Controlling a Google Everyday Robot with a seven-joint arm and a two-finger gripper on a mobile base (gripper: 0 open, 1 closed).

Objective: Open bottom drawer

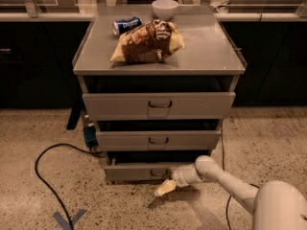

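The gripper (164, 188) hangs just below the bottom drawer (134, 172), near its handle (159, 172); whether it is closed, I cannot tell.

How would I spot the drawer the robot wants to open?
Find the grey cabinet with the snack bag on top. Of its three stacked drawers, the bottom drawer is lowest, with the robot's tool beside its handle. It looks the narrowest and shortest.

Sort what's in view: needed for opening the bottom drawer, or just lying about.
Job: bottom drawer, its loop handle, gripper just below that handle.
Lying about: chip bag, blue can, white bowl, floor cable, top drawer, middle drawer.
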